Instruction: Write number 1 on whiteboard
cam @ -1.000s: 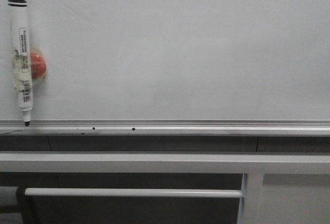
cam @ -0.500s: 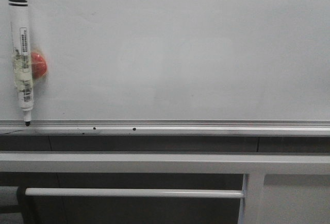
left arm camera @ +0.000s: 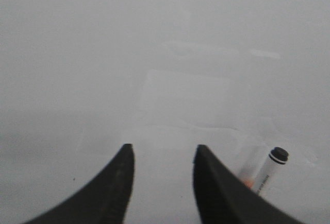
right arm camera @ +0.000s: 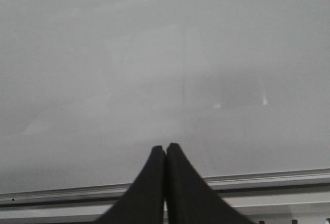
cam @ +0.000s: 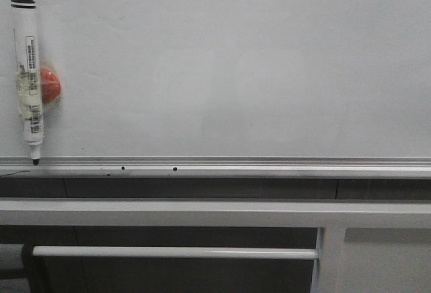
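Note:
The whiteboard [cam: 236,64] fills the front view, glossy white, with a silver rail [cam: 269,167] along its bottom. No number 1 shows on it. A white marker [cam: 28,77] with a black cap stands upright at the board's far left, tip down on the rail, held by a red magnet [cam: 50,85]. Neither gripper appears in the front view. In the left wrist view my left gripper [left arm camera: 162,149] is open and empty, facing the whiteboard [left arm camera: 154,54], with the marker [left arm camera: 268,168] off to one side of a finger. My right gripper [right arm camera: 165,148] is shut on nothing before the whiteboard [right arm camera: 165,54].
Two small black dots [cam: 122,168] [cam: 174,168] sit on the rail. Below it run grey metal bars [cam: 202,212] and a thinner crossbar [cam: 175,252] with an upright post [cam: 328,259]. The rail [right arm camera: 283,178] also shows in the right wrist view.

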`<state>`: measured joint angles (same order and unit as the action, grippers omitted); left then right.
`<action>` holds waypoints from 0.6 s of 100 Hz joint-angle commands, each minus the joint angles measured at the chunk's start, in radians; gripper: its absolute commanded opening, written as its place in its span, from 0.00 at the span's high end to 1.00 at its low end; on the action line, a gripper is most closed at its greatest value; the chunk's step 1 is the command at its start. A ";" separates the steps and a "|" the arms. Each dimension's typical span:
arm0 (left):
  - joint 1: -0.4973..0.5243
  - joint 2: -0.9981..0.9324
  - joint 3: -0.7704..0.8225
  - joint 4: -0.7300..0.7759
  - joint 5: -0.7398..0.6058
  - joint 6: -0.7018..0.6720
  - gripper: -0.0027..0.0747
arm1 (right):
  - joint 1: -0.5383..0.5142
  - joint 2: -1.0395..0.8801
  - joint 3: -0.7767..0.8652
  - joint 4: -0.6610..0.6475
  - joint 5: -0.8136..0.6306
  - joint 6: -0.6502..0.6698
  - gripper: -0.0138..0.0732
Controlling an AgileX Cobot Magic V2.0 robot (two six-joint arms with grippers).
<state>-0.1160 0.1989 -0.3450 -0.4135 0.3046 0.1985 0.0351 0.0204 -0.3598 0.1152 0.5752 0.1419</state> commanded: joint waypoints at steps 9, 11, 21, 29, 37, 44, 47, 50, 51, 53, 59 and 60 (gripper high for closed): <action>-0.041 0.019 -0.018 -0.087 -0.046 0.036 0.23 | 0.001 0.021 -0.030 0.007 -0.054 0.001 0.90; -0.043 0.019 -0.013 -0.087 -0.038 0.036 0.24 | 0.001 0.021 -0.030 0.007 -0.054 0.001 0.90; -0.050 0.019 0.026 -0.135 -0.023 0.036 0.28 | 0.001 0.021 -0.030 0.007 -0.054 0.001 0.90; -0.050 0.019 0.070 -0.171 -0.041 0.044 0.32 | 0.001 0.021 -0.030 0.008 -0.054 0.001 0.90; -0.050 0.019 0.106 -0.199 -0.065 0.076 0.33 | 0.001 0.021 -0.030 0.008 -0.054 0.001 0.90; -0.050 0.019 0.131 -0.265 -0.068 0.115 0.33 | 0.001 0.021 -0.030 0.008 -0.054 0.001 0.90; -0.050 0.019 0.136 -0.303 -0.066 0.145 0.33 | 0.001 0.021 -0.030 0.008 -0.051 0.001 0.90; -0.050 0.019 0.144 -0.343 -0.056 0.189 0.33 | 0.001 0.021 -0.030 0.010 -0.049 0.001 0.90; -0.050 0.019 0.143 -0.362 -0.053 0.200 0.33 | 0.001 0.021 -0.030 0.010 -0.047 0.001 0.90; -0.050 0.019 0.146 -0.382 -0.047 0.232 0.33 | 0.001 0.021 -0.030 0.013 -0.047 0.001 0.90; -0.050 0.019 0.154 -0.468 -0.029 0.326 0.33 | 0.001 0.021 -0.030 0.024 -0.037 0.001 0.90; -0.050 0.019 0.157 -0.478 -0.029 0.336 0.33 | 0.001 0.021 -0.030 0.026 -0.035 0.001 0.90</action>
<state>-0.1588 0.2026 -0.1706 -0.7557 0.3181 0.4118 0.0351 0.0204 -0.3598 0.1223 0.5978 0.1419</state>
